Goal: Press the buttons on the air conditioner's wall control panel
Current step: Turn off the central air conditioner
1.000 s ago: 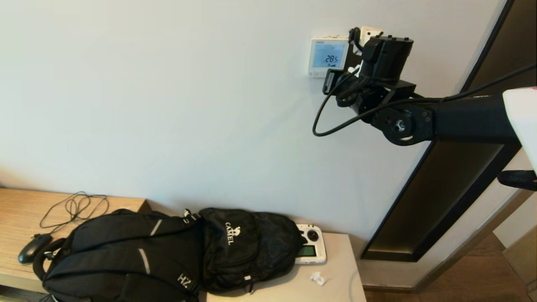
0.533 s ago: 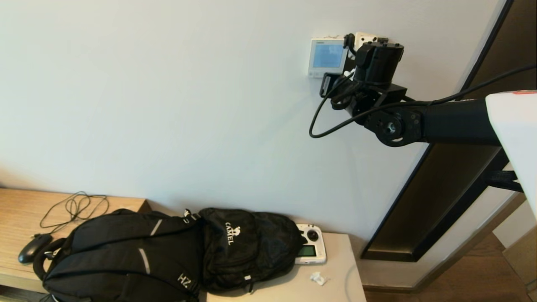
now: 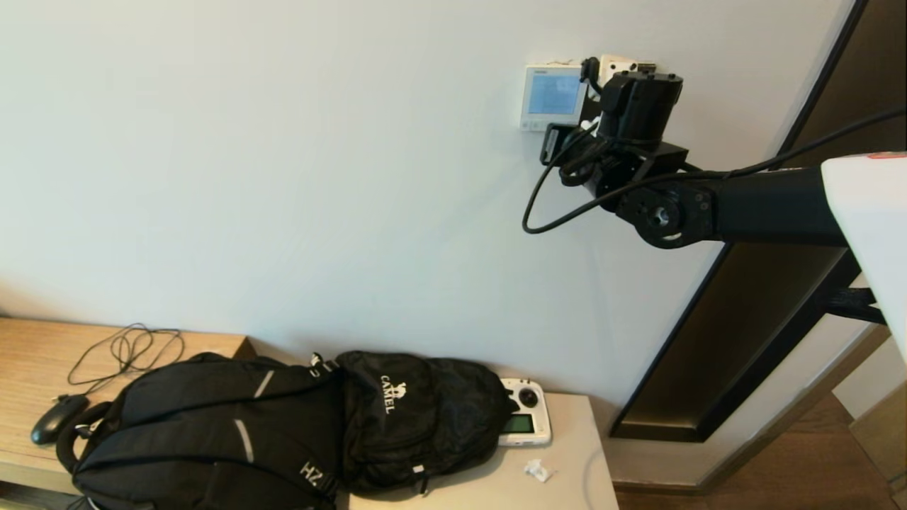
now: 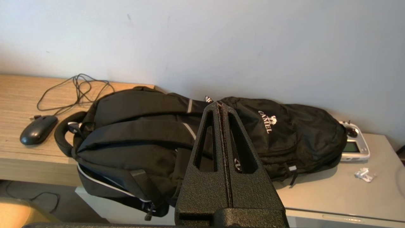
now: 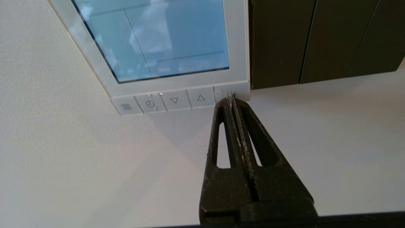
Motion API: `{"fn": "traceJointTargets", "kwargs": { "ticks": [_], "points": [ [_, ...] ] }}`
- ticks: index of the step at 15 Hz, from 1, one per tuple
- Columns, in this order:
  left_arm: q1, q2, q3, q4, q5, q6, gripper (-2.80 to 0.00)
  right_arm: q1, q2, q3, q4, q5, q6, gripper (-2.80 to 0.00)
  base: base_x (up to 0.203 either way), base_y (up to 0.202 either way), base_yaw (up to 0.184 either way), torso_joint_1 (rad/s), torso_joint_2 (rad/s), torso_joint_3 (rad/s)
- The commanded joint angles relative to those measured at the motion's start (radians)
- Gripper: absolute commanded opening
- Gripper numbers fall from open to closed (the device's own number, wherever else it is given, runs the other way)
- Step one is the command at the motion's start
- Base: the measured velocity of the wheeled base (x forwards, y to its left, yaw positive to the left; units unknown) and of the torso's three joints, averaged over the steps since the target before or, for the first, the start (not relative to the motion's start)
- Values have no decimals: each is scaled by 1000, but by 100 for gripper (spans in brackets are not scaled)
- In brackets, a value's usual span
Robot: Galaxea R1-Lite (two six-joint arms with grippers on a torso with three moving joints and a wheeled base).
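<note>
The white wall control panel [image 3: 533,99] with a pale blue, blank screen hangs high on the wall. In the right wrist view its frame [image 5: 235,47] fills the upper part, with the row of small pale buttons [image 5: 174,100] along its lower edge. My right gripper [image 5: 231,100] is shut and empty, and its joined tips touch the power button [image 5: 226,91] at the row's end next to the black panel. In the head view the right gripper's tips are hidden behind the wrist [image 3: 638,99]. My left gripper [image 4: 220,106] is shut and empty, parked in front of the backpacks.
A plain black glossy panel [image 5: 316,41] adjoins the thermostat. Two black backpacks [image 3: 283,425] lie on the low surface [image 3: 567,482], with a white handheld controller [image 3: 526,421], a mouse [image 3: 57,418] and a coiled cable [image 3: 127,350]. A dark recess [image 3: 765,312] is at the right.
The right gripper moved slightly down and left at the panel's lower edge. The screen showed 28.5 a second ago and has been blank for the last half second.
</note>
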Motion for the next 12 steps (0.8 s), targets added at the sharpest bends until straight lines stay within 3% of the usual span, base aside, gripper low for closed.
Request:
{"fn": "traceJointTargets", "kwargs": {
  "ticks": [1,6,12],
  "points": [
    [0,0,0,0,0,0,-280,5,-38,25,-8,-2,-2,-280,0,0,0,0,0,0],
    [1,0,0,0,0,0,-280,10,-255,194,-18,3,-1,-280,0,0,0,0,0,0],
    [1,0,0,0,0,0,-280,17,-673,628,26,46,-28,-280,0,0,0,0,0,0]
  ]
}}
